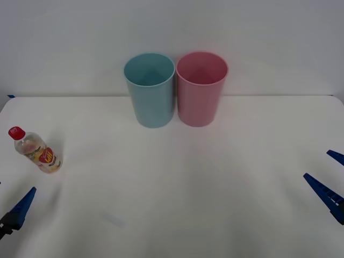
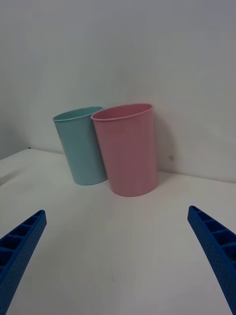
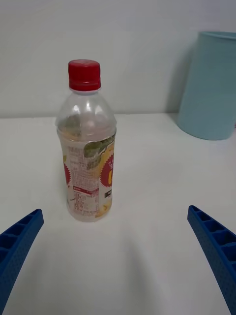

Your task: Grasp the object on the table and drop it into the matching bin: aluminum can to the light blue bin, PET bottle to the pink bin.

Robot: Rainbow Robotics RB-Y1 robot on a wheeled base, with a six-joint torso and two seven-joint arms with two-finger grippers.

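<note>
A: Left side first. Small clear plastic bottle with red cap and red-and-yellow label [image 1: 36, 151] stands upright on the wide plain white worktop [image 1: 177, 204], far left, well apart from both bins. Left hand [image 3: 118, 256] is released, blue ribbed fingers [image 3: 18, 246] spread wide, bottle ahead of it and a bit toward one finger.

B: How does it handle?

A: Looks empty, so light I'd guess. Thin PET, walls give if squeezed hard. Smooth and round, could slip or tip over from a sideways nudge. Best hold is mid-body across the label, below the shoulder, not the cap.

B: Middle?

A: Tall light blue plastic cup-shaped bin [image 1: 150, 88] and tall pink plastic cup-shaped bin [image 1: 200, 87], side by side at the back of the worktop, touching or nearly so, both open at the top. Pink is the one for this bottle.

B: Right?

A: Right hand [image 2: 118, 256] is released too, fingers apart, raised near the right edge, facing the bins, holding nothing. Idle.

B: Surface, room?

A: Worktop is flat, matte, white, one faint smudge near the front left. Plain pale wall behind.
</note>
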